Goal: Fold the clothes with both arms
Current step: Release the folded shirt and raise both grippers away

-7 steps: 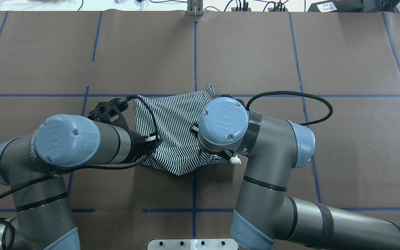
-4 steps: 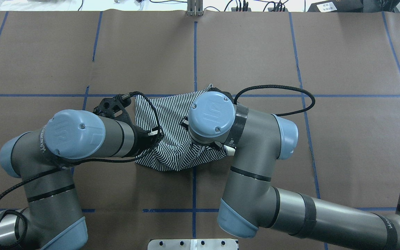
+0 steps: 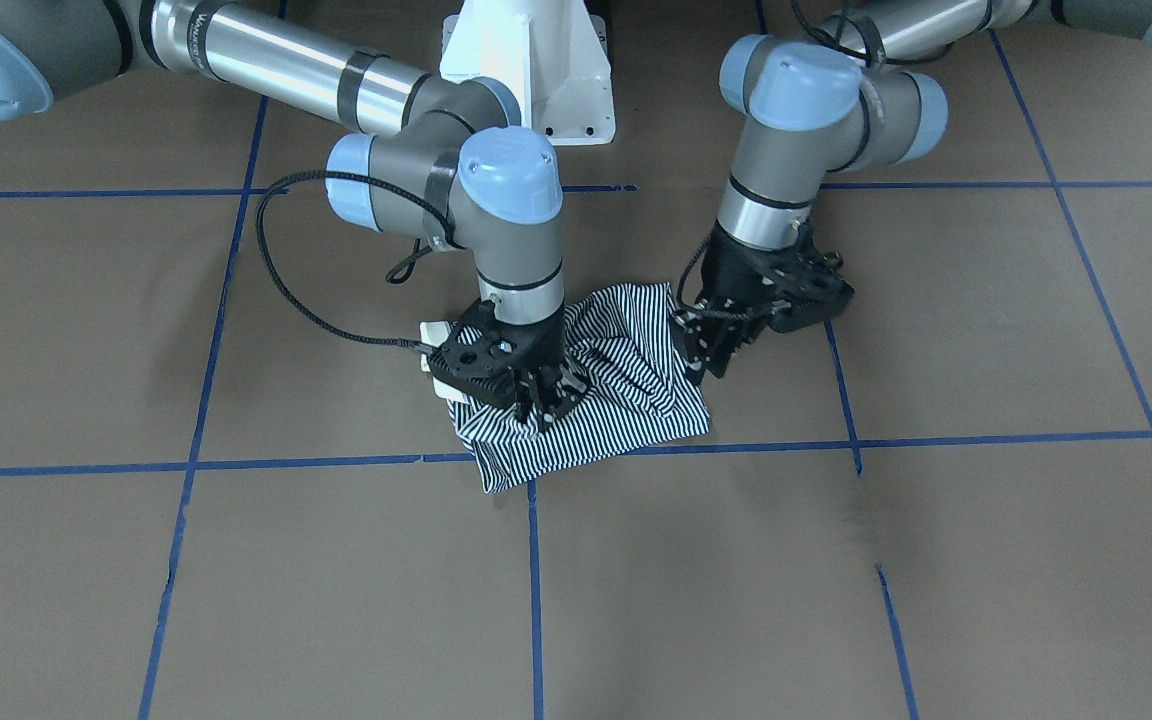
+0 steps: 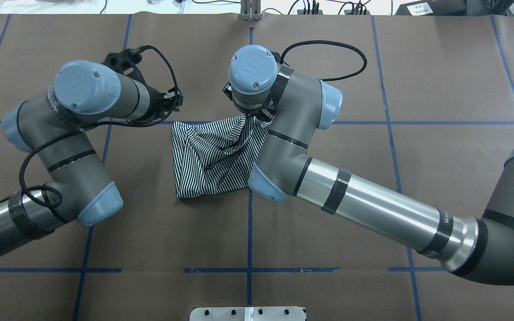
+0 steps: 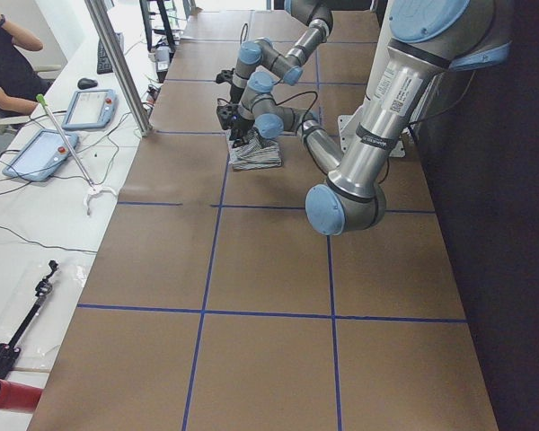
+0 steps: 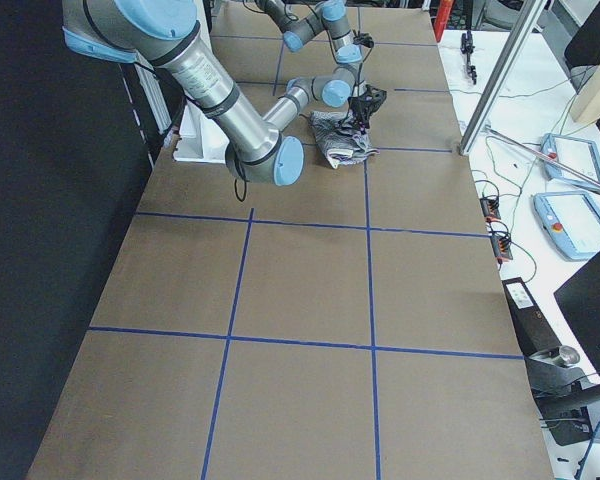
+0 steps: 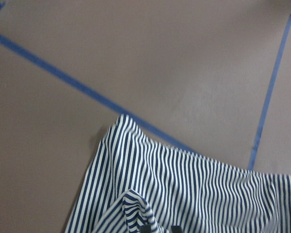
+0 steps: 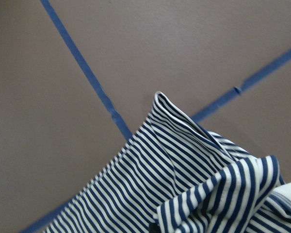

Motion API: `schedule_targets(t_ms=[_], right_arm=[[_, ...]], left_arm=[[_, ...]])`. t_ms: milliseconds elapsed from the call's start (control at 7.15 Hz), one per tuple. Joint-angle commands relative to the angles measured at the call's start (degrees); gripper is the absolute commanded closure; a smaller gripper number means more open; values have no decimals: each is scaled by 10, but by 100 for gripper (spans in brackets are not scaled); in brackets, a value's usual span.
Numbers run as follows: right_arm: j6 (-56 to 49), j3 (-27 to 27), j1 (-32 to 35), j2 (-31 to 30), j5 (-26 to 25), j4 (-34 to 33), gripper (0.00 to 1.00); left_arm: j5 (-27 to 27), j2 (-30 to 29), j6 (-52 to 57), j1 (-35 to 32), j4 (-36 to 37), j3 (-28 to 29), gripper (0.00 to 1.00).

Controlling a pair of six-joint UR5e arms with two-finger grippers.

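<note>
Brown paper-covered table [image 4: 440,67] first; your grey right arm [image 4: 373,200] and left arm [image 4: 67,156] reach over its middle, where the crumpled navy-and-white striped polo shirt [image 4: 199,165] lies. Black right gripper [image 3: 539,408] is opening over its far edge; left gripper [image 3: 704,360] hangs beside a corner, and you cannot tell its grip.

The overhead camera looked forward and down from behind the robot, the front-facing camera looked steeply down from across the table [image 3: 836,600], the two side cameras viewed it distantly from either end, and both wrist cameras looked down at close range, all six sharing the striped shirt [image 4: 203,160].
</note>
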Motion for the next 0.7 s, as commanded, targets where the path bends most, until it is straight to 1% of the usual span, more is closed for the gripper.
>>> schedule_targets(t_ms=[0,140,280,419,559], right_arm=[[-21,-47,42,12,6,27,0],[-32,-47,48,14,17,26,0],[-65,-42,58,14,38,20,0],[-136,-39,77,13,66,-10,0],[-213,-27,112,11,109,-37,0]], left_arm=[[-18,-3,57,-38,-8,26,0],[-49,-2,60,-43,-9,23,0],[-57,-13,43,-39,-13,27,0],[-55,-19,-13,-26,-40,46,0],[-46,-50,-48,6,-45,93,0]])
